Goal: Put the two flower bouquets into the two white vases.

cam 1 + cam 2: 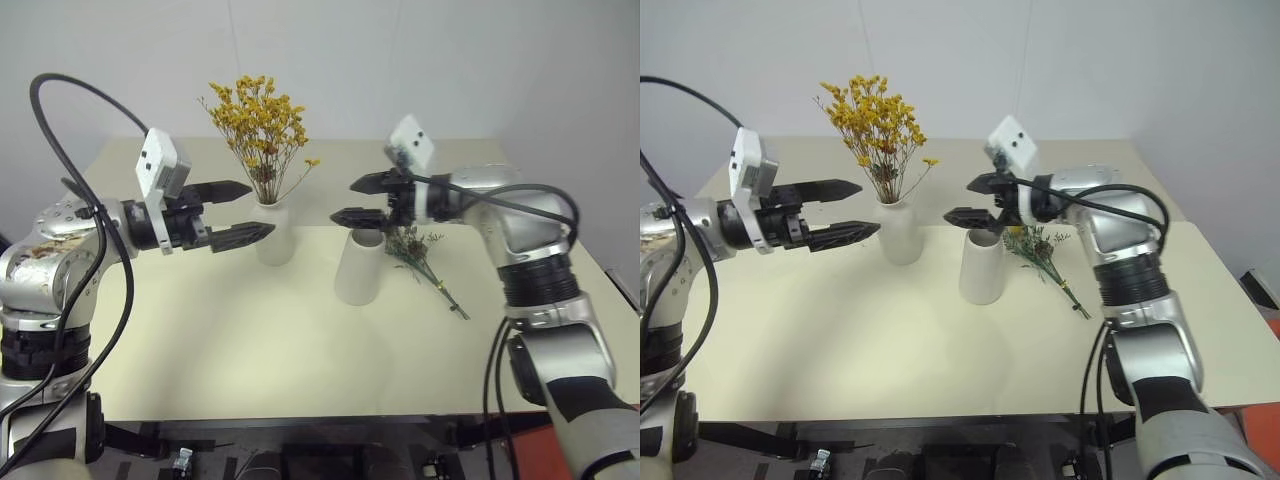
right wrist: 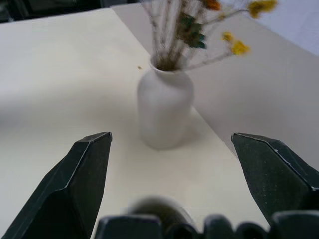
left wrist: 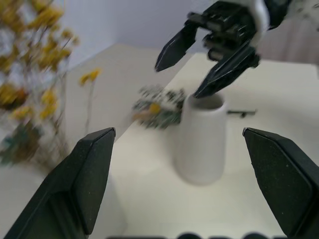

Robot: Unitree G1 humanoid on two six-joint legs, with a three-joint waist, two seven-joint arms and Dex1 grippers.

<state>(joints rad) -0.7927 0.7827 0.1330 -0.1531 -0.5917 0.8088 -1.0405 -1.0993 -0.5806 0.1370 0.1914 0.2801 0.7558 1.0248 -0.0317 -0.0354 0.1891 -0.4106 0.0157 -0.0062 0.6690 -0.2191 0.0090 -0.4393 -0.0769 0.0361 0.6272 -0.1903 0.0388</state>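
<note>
Beside wide vase (image 1: 359, 266), grey-green sprig (image 1: 424, 260) flat, stems toward table's (image 1: 300, 350) front-right.

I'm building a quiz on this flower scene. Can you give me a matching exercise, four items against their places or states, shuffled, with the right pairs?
Items:
1. yellow-orange bouquet
2. grey-green sprig bunch
3. wide-mouthed vase
4. left gripper

States:
A. lying flat on the table
B. standing empty
C. open, holding nothing
D. standing in the narrow-necked vase

Pairs: 1-D, 2-A, 3-B, 4-C
</note>
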